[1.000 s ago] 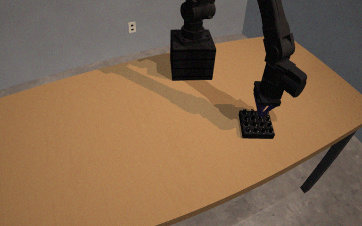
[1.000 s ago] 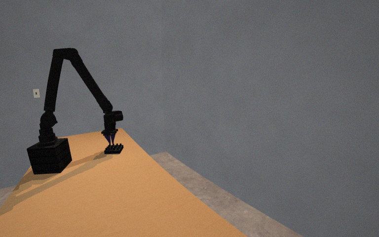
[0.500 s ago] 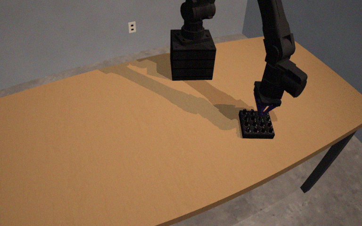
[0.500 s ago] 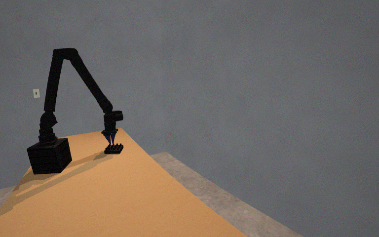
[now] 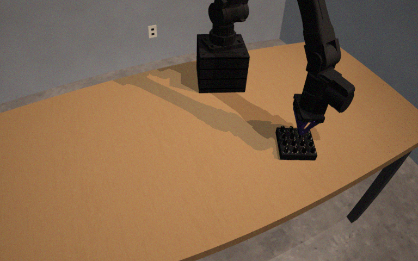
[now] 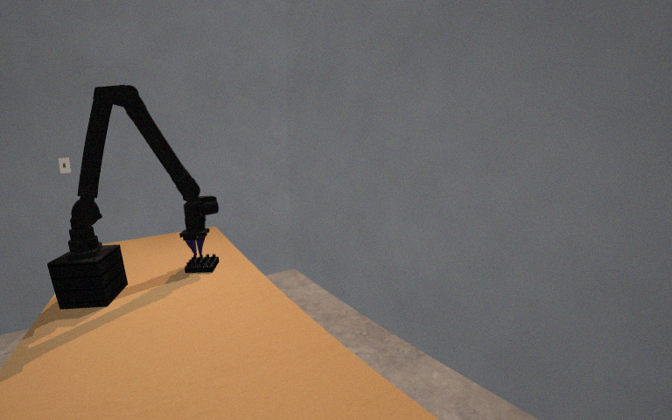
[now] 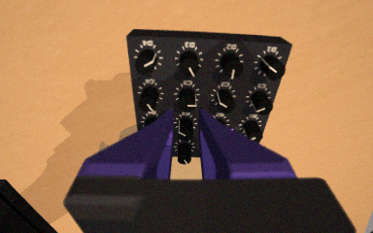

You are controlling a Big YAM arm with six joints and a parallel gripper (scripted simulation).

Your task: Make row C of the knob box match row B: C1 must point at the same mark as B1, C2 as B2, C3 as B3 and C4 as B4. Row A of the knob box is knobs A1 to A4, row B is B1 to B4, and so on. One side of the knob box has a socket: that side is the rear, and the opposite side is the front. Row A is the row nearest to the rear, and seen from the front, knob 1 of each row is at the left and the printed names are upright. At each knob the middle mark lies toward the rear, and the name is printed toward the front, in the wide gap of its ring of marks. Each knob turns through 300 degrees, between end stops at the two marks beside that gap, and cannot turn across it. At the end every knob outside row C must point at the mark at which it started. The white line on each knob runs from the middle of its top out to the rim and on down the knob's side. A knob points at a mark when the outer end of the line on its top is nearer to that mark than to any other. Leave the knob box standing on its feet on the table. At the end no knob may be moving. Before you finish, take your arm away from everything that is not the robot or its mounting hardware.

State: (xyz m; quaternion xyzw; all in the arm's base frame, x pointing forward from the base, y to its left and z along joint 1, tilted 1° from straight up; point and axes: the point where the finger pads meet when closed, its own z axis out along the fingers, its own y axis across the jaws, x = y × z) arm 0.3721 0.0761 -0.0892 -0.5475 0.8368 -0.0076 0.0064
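Knob box (image 5: 278, 144) (image 6: 202, 269) (image 7: 132, 68) inward of worktop's (image 5: 154, 184) (image 6: 222, 346) (image 7: 330, 15) right corner, top view; gripper (image 5: 302, 133) (image 6: 197, 255) (image 7: 186, 116) narrowly parted, unloaded. Probably best: centre on C3 (image 7: 186, 98), grip squarely, twist axially, clear B3 (image 7: 186, 128).

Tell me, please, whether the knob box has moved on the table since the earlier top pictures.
No; the knob box sits in the same place relative to the black pedestal.
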